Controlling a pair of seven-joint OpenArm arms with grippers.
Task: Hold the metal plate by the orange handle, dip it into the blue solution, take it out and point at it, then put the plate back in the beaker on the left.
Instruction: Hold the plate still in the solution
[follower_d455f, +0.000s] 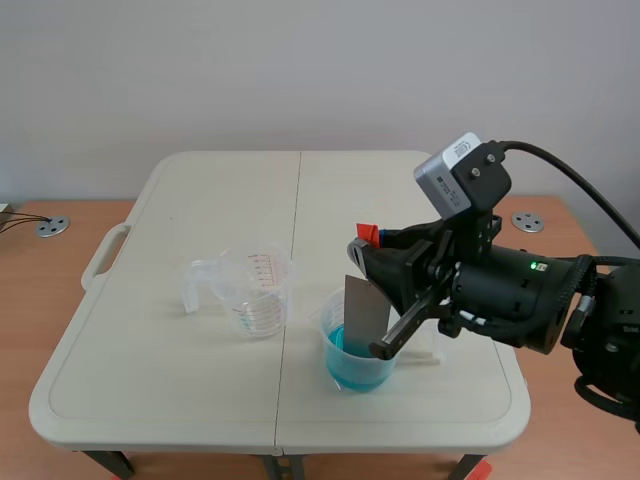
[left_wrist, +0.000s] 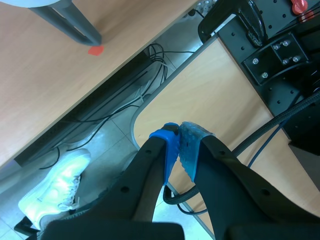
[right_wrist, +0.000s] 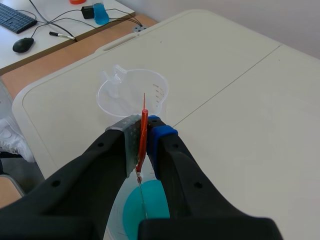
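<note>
Right gripper (right_wrist: 143, 133), cream table (follower_d455f: 200, 400), grey wall (follower_d455f: 300, 70)

Right tool (right_wrist: 145, 127) pinching plate (follower_d455f: 367, 308) — left tool (left_wrist: 180, 132) closed

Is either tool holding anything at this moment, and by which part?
The right tool grips the metal plate by its orange handle; the left tool is shut on nothing.

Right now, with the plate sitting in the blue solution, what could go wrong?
1. The metal plate sits inside the beaker of blue solution; a sideways lift could catch the rim and tip it.
2. The right fingers pinch only the thin orange handle, so the plate might swivel or slip.
</note>
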